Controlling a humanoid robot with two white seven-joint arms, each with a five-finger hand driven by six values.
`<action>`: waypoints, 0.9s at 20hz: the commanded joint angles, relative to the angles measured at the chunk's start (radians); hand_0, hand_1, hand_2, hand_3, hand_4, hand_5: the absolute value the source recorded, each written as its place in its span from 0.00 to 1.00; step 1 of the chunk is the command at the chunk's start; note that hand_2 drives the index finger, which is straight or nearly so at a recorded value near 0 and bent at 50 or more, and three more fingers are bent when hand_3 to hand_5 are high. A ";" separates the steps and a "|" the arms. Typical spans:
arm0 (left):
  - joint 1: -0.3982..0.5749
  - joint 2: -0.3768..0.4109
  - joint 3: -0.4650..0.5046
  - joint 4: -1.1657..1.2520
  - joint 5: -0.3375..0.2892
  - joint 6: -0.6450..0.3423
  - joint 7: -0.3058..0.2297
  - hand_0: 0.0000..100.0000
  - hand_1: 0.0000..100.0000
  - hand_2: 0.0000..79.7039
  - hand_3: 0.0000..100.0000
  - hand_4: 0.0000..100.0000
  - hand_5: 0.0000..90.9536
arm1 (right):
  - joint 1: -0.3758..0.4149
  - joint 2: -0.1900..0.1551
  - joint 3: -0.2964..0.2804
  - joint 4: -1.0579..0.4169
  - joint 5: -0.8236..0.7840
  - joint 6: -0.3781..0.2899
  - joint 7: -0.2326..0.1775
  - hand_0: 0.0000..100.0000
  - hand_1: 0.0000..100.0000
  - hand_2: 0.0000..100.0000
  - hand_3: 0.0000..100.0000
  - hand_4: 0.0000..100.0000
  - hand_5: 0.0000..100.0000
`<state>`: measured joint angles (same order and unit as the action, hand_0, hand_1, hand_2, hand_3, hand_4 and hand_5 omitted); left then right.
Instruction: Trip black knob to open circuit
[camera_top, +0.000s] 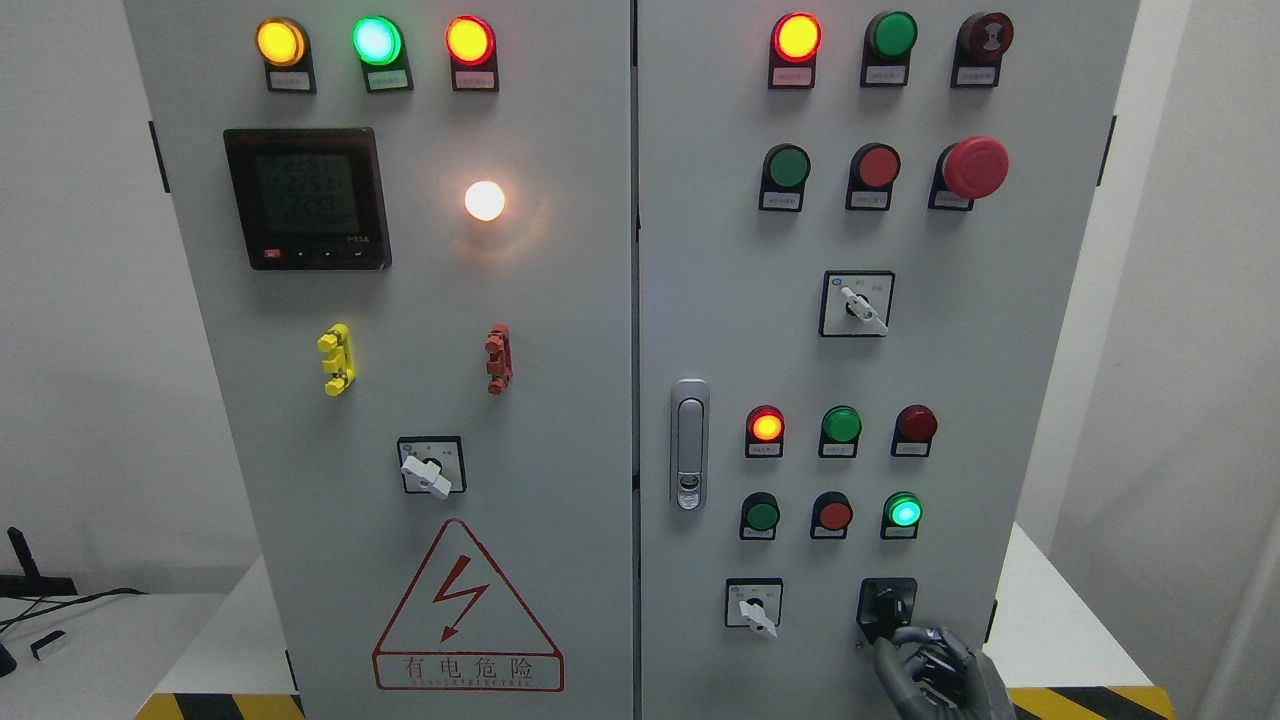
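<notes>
The black knob (888, 606) — a short lever on a square black plate — is touched from below by the right hand (930, 665), fingers curled, nothing clearly gripped.

The right hand (925, 665) is dark grey and shiny, like metal — with jointed fingers (915, 636) and black gaps between the parts.

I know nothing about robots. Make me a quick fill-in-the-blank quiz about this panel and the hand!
1. The right hand reaches up to the ____ knob.
2. The mushroom-shaped emergency button is coloured ____.
3. The warning triangle shows a ____ bolt.

Missing words: black; red; lightning
</notes>
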<state>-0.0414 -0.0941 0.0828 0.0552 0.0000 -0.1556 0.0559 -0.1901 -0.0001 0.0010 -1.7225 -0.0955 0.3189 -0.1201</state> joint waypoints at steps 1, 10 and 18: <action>0.000 0.000 0.000 0.000 -0.031 -0.001 -0.001 0.12 0.39 0.00 0.00 0.00 0.00 | 0.001 -0.031 -0.013 0.008 0.000 -0.001 0.008 0.47 0.79 0.50 0.85 0.77 0.79; 0.000 -0.001 0.000 0.000 -0.031 -0.001 -0.001 0.12 0.39 0.00 0.00 0.00 0.00 | 0.001 -0.044 -0.036 0.017 0.000 -0.004 0.011 0.47 0.79 0.50 0.85 0.77 0.79; 0.000 0.000 0.000 0.000 -0.031 -0.001 -0.001 0.12 0.39 0.00 0.00 0.00 0.00 | 0.001 -0.044 -0.039 0.017 0.000 -0.004 0.013 0.47 0.79 0.50 0.85 0.77 0.79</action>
<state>-0.0414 -0.0940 0.0828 0.0552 0.0000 -0.1556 0.0559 -0.1881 -0.0328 -0.0198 -1.7105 -0.0953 0.3132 -0.1057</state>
